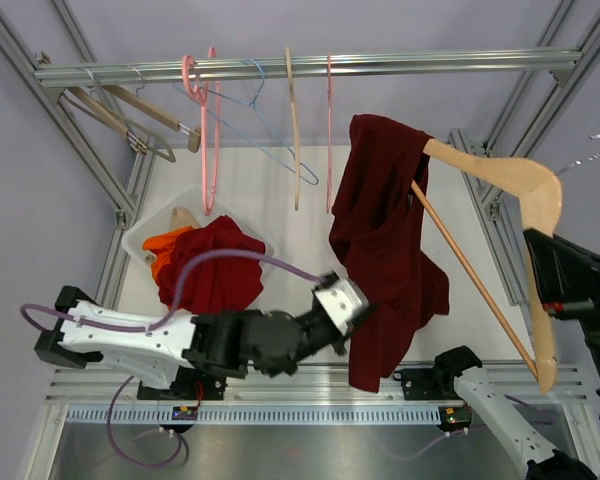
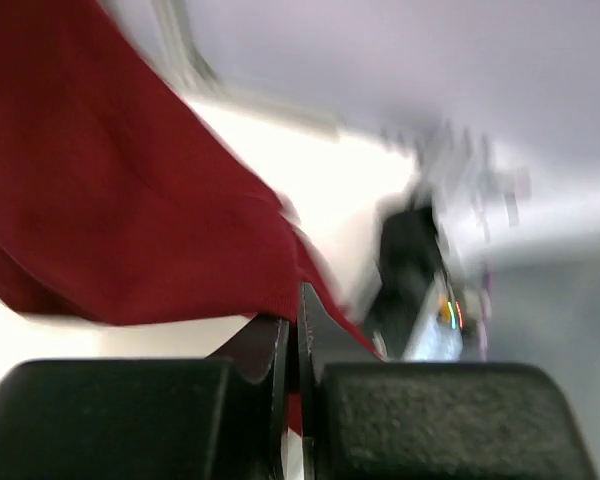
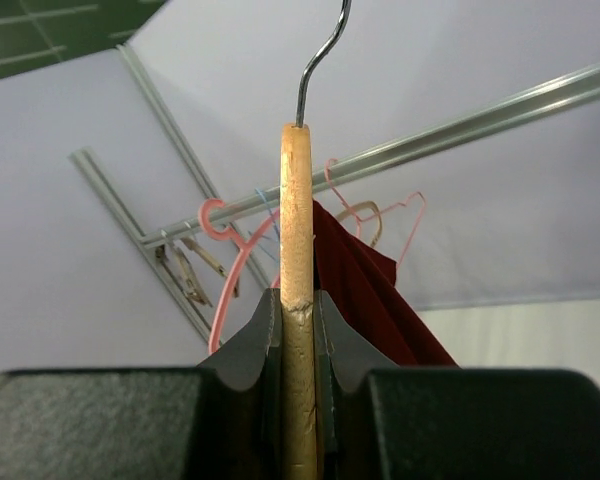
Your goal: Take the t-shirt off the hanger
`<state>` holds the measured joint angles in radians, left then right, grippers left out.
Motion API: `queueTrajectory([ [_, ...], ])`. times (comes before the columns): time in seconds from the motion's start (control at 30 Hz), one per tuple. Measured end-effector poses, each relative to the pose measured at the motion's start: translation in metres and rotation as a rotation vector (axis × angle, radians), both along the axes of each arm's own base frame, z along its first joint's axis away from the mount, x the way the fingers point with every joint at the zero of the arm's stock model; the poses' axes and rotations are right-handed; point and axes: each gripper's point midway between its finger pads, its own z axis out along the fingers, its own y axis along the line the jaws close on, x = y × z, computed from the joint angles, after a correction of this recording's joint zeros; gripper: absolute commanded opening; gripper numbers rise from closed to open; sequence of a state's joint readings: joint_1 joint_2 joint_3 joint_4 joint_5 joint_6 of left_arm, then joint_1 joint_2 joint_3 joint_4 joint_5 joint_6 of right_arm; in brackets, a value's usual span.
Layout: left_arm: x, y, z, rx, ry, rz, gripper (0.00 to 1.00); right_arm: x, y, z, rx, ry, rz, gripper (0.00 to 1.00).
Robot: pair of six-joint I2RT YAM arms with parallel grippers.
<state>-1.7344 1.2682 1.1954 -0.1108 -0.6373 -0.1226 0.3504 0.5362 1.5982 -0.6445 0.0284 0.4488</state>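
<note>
A dark red t-shirt (image 1: 385, 250) hangs from the left arm of a wooden hanger (image 1: 525, 195), which is held off the rail at the right. My right gripper (image 1: 555, 285) is shut on the hanger's wooden arm (image 3: 298, 300), and the shirt (image 3: 365, 290) shows behind it. My left gripper (image 1: 355, 318) is shut on the shirt's lower left edge (image 2: 130, 200), the cloth pinched between the fingertips (image 2: 320, 325). That view is blurred.
A rail (image 1: 310, 68) at the back carries several empty hangers (image 1: 210, 130). A white bin (image 1: 145, 235) at the left holds red and orange clothes (image 1: 210, 265). Frame posts stand at both sides.
</note>
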Motion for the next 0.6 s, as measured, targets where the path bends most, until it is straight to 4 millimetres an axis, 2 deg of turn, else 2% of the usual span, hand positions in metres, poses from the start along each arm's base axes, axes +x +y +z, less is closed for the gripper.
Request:
queueTrajectory([
  [0.07,0.029,0.012,0.043,-0.114,-0.028,0.063,0.0,-0.025,-0.006,0.009,0.001,-0.052,0.011,0.0],
  [0.1,0.052,0.018,0.062,-0.167,-0.043,0.114,0.0,-0.035,-0.009,0.014,0.0,-0.072,0.012,0.0],
  [0.17,0.09,0.028,0.084,-0.235,-0.074,0.205,0.0,-0.051,-0.014,0.021,0.0,-0.106,0.016,0.0],
  [0.2,0.106,0.03,0.089,-0.252,-0.091,0.236,0.01,-0.058,-0.016,0.024,0.0,-0.119,0.024,0.0],
  [0.23,0.118,0.03,0.091,-0.26,-0.108,0.258,0.15,-0.064,-0.017,0.025,-0.001,-0.129,0.037,0.0],
  [0.3,0.129,0.021,0.091,-0.25,-0.144,0.265,0.42,-0.075,-0.017,0.026,-0.003,-0.142,0.077,0.0],
  [0.33,0.134,0.015,0.09,-0.24,-0.156,0.266,0.73,-0.078,-0.018,0.024,-0.002,-0.142,0.096,0.0],
  [0.37,0.139,0.007,0.088,-0.23,-0.166,0.265,0.79,-0.082,-0.018,0.021,-0.002,-0.141,0.125,0.0],
  [0.43,0.151,-0.008,0.086,-0.22,-0.178,0.264,0.84,-0.088,-0.019,0.018,0.0,-0.138,0.162,0.0],
  [0.47,0.157,-0.014,0.085,-0.215,-0.181,0.267,0.84,-0.091,-0.019,0.015,-0.001,-0.135,0.182,0.0],
  [0.53,0.169,-0.026,0.085,-0.211,-0.185,0.261,0.74,-0.096,-0.02,0.01,-0.001,-0.128,0.202,0.0],
  [0.57,0.174,-0.031,0.085,-0.209,-0.188,0.255,0.53,-0.098,-0.022,0.009,0.001,-0.128,0.201,0.0],
  [0.6,0.177,-0.035,0.086,-0.212,-0.187,0.25,0.37,-0.1,-0.025,0.009,0.005,-0.133,0.196,0.0],
])
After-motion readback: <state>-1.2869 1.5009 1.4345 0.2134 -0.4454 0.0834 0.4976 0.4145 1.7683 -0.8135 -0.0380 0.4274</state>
